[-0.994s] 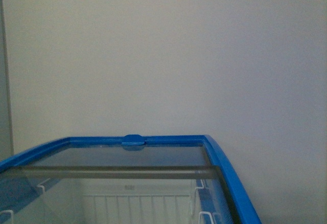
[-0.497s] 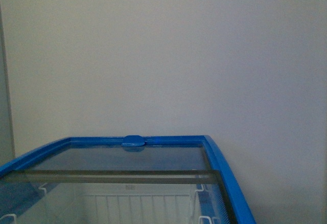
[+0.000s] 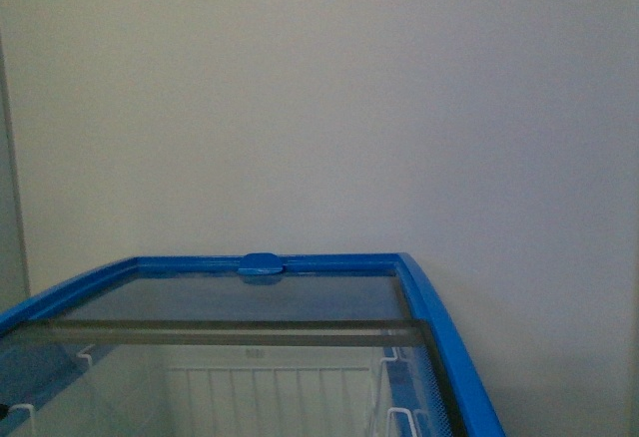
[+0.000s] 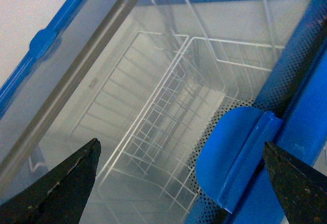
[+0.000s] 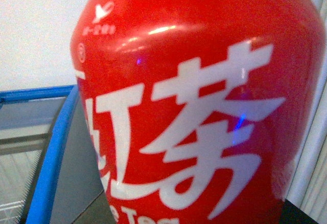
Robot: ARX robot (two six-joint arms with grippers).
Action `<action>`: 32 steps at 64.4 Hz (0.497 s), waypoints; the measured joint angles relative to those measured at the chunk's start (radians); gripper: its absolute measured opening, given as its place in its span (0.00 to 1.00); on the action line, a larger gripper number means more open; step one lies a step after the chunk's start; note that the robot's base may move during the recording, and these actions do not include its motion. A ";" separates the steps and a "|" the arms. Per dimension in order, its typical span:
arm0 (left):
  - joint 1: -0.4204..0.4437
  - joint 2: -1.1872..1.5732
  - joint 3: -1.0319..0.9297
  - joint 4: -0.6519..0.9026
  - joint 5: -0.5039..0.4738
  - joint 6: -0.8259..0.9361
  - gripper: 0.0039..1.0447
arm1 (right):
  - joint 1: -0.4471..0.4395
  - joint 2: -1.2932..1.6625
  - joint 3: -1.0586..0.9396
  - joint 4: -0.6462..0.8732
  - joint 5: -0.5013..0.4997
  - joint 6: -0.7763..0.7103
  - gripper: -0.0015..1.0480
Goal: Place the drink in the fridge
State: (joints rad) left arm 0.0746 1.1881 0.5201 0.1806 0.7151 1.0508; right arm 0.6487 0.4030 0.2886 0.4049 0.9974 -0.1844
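Observation:
The fridge (image 3: 454,357) is a chest freezer with a blue top rim and a tinted glass sliding lid (image 3: 230,307), low in the front view; only a black gripper tip shows there, at the lower left edge. In the left wrist view my left gripper (image 4: 186,183) is open just above the glass lid (image 4: 117,81), its black fingertips (image 4: 61,188) wide apart, with a blue lid handle (image 4: 240,157) between them. White wire baskets (image 4: 168,111) show through the glass. My right gripper is shut on the red drink bottle (image 5: 199,101), which fills the right wrist view; its fingers are hidden. The fridge rim (image 5: 51,152) lies beside it.
A plain pale wall (image 3: 319,98) stands behind the fridge. A grey vertical edge (image 3: 10,208) shows at far left. A small blue handle (image 3: 262,265) sits on the far rim. The freezer's grey side (image 5: 76,183) shows by the bottle.
The front view has shifted slightly: the fridge's rim and lid bar sit a little higher in the picture than one second ago. A black gripper tip has just come into that view at the lower left edge.

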 joint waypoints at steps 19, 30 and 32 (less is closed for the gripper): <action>-0.027 0.196 0.183 -0.245 -0.043 0.360 0.92 | 0.000 0.000 0.000 0.000 0.000 0.000 0.35; -0.027 0.312 0.248 -0.189 -0.017 0.370 0.92 | 0.000 0.000 0.000 0.000 0.001 0.000 0.35; -0.030 0.323 0.256 -0.181 -0.011 0.367 0.92 | 0.000 0.000 0.000 0.000 0.002 0.000 0.35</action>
State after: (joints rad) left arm 0.0448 1.5116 0.7761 -0.0002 0.7036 1.4174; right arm 0.6487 0.4030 0.2886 0.4049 0.9989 -0.1844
